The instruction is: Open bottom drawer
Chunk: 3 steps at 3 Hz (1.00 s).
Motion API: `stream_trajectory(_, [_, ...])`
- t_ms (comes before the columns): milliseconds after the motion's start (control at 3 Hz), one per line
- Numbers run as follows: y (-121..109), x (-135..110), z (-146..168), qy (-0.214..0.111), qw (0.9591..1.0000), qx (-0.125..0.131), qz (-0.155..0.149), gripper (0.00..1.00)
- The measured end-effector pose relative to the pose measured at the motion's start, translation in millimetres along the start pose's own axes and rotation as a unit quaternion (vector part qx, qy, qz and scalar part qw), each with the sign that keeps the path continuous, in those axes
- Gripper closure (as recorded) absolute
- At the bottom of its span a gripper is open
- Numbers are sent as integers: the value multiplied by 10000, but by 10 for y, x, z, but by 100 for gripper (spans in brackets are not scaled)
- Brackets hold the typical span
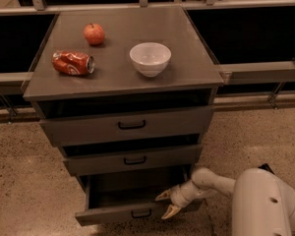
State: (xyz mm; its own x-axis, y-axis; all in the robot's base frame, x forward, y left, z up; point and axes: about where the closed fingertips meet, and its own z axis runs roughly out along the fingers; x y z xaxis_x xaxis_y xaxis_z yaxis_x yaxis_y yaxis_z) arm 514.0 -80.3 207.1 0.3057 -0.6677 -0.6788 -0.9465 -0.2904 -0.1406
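Note:
The bottom drawer (113, 214) is the lowest grey metal drawer of the cabinet, with a small black bar handle (141, 213). It stands pulled out, and its dark inside shows. My gripper (166, 203) is at the drawer's right end, by the front panel. It is open, one tan fingertip (163, 195) above the front edge and the other below it. It holds nothing. The white arm runs off to the lower right.
The top drawer (130, 125) and middle drawer (134, 160) are shut above. On the cabinet top lie a red apple (94, 34), a crushed red can (72, 63) and a white bowl (150, 58). Speckled floor surrounds the cabinet. Rails run behind.

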Motion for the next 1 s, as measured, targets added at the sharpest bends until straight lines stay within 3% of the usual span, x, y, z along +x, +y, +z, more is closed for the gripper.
stream_trajectory(333, [319, 161, 164, 39, 9987, -362, 343, 56])
stream_trajectory(667, [299, 150, 155, 39, 9987, -362, 343, 56])
stream_trajectory(1000, [493, 202, -1, 9, 9984, -258, 502, 55])
